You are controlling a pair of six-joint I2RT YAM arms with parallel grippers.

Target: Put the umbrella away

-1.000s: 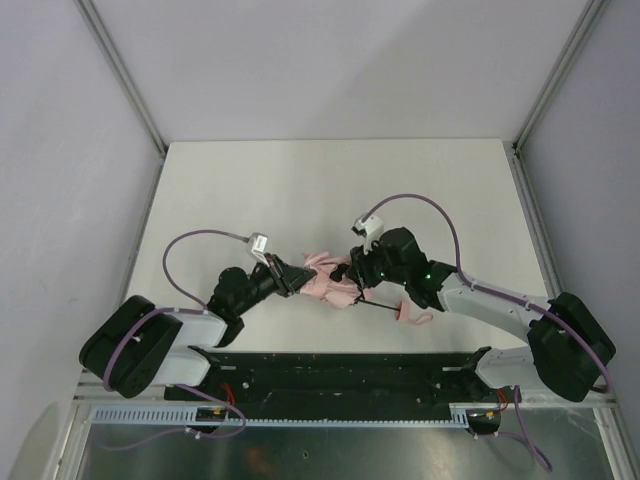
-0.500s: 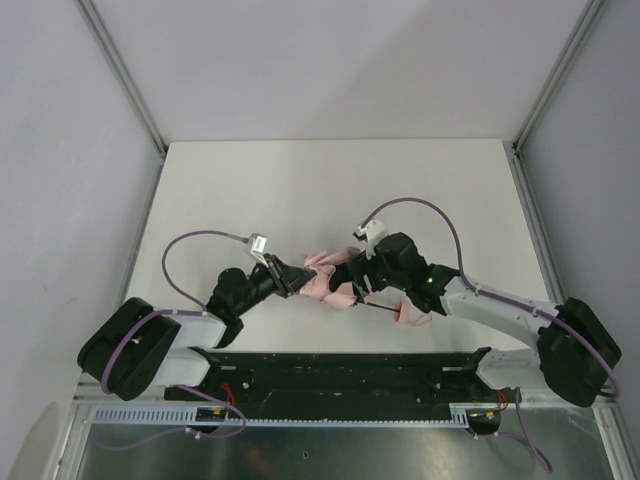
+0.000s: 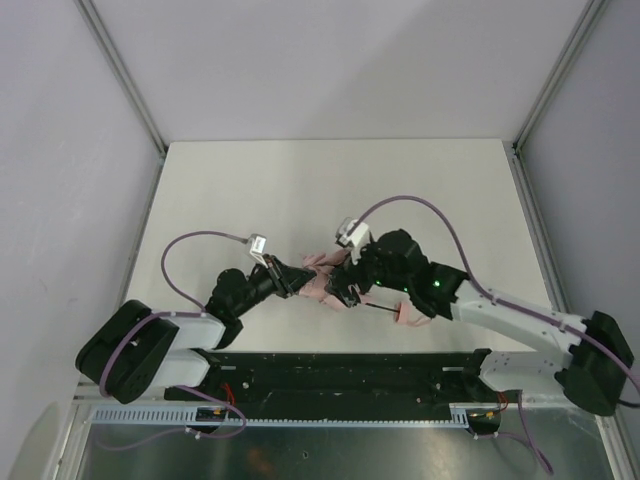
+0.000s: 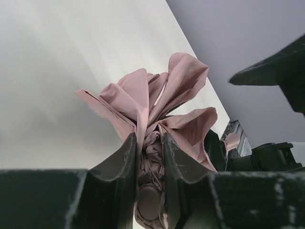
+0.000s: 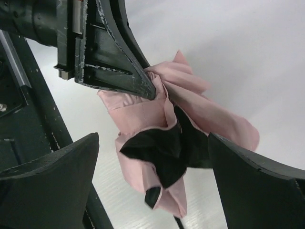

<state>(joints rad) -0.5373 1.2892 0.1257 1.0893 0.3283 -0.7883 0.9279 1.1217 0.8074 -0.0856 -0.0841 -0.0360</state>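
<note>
The umbrella (image 3: 322, 281) lies collapsed at the table's near middle, its pale pink fabric bunched and its dark lining (image 5: 167, 149) showing. Its thin black shaft (image 3: 381, 307) runs right to the small pink handle (image 3: 408, 316). My left gripper (image 4: 150, 143) is shut on the umbrella's top end, with crumpled fabric and a round cap between its fingers (image 4: 125, 162). My right gripper (image 5: 152, 138) is wide open, one finger on each side of the loose canopy (image 5: 143, 112) and neither touching it. In the top view the two grippers, left (image 3: 297, 282) and right (image 3: 341, 287), nearly meet.
The white table (image 3: 330, 190) is walled on three sides by grey panels. A black rail (image 3: 350, 370) runs along the near edge between the arm bases. Purple cables (image 3: 195, 245) loop above both arms.
My right gripper has opened wide and let go of the fabric, while its arm has reached further left over the umbrella. The left gripper keeps the same grip and place.
</note>
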